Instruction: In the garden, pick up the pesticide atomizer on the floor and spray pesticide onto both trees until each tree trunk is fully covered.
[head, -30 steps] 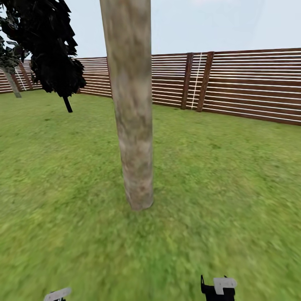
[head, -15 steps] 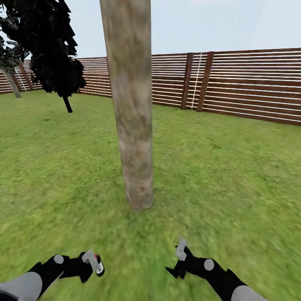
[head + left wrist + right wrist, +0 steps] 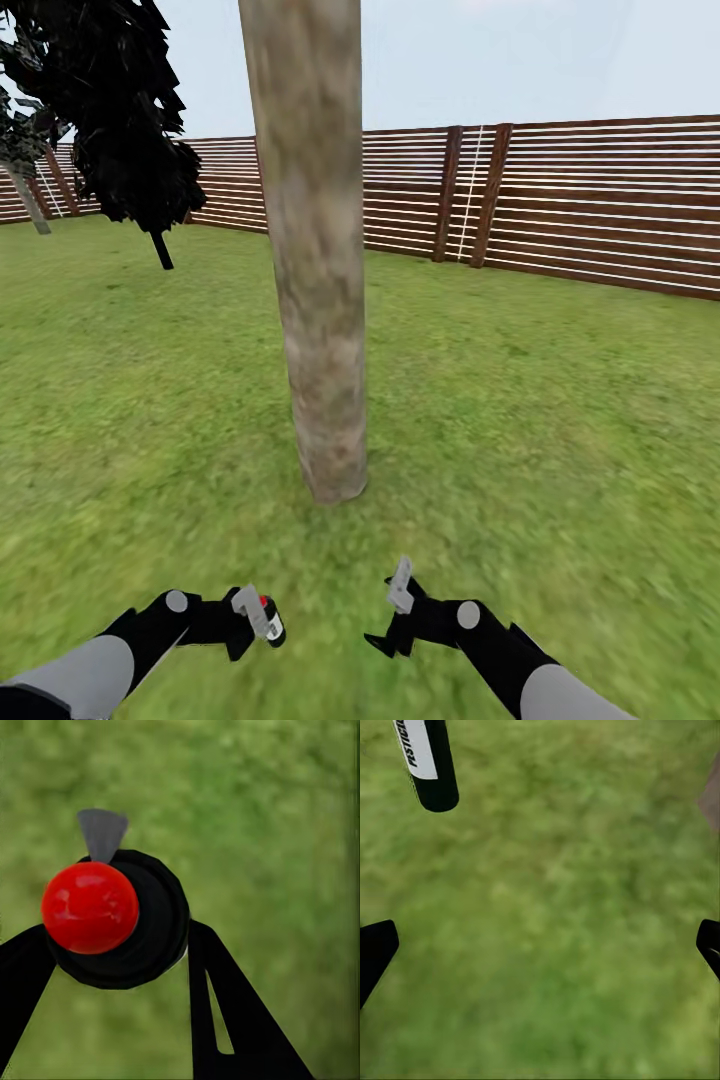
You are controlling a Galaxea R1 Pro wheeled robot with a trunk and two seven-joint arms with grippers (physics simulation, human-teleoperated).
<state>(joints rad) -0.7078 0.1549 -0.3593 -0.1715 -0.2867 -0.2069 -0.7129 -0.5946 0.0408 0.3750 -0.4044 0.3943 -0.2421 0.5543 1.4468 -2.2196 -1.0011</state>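
From the head view, a thick grey-tan tree trunk (image 3: 318, 250) stands straight up in the middle, a little toward 12 o'clock from both arms. It stands on the green grass floor (image 3: 560, 420). A brown wooden fence (image 3: 590, 200) runs along the back of the garden. A dark, almost black tree (image 3: 120, 120) stands at about 10 o'clock, in front of the fence.

At about 7 o'clock the left pincer (image 3: 258, 615) reaches in above the grass. It is clenched on the pesticide atomizer (image 3: 268, 618), a tiny dark bottle with a red spot near its top. The bottle is up off the floor and well apart from the trunk. At about 5 o'clock is the right pincer (image 3: 398, 610), also above the grass. It grasps nothing. The two pincers are near each other, with bare grass between them.

In the left wrist view, the pesticide atomizer (image 3: 120, 919) is seen from its top. The round red knob sits on the black cap, and a small grey nozzle pokes out from it. The black fingers (image 3: 225, 1012) of the left pincer (image 3: 112, 967) press on both sides of the bottle. Blurry green grass lies behind.

In the right wrist view, the right pincer (image 3: 540, 949) is released, its two black fingertips (image 3: 375, 949) set far apart. Between them is grass. The bottle (image 3: 429, 761) held by the other arm hangs over the grass, dark with a white label. A bit of the trunk (image 3: 711, 795) peeks in at the edge.
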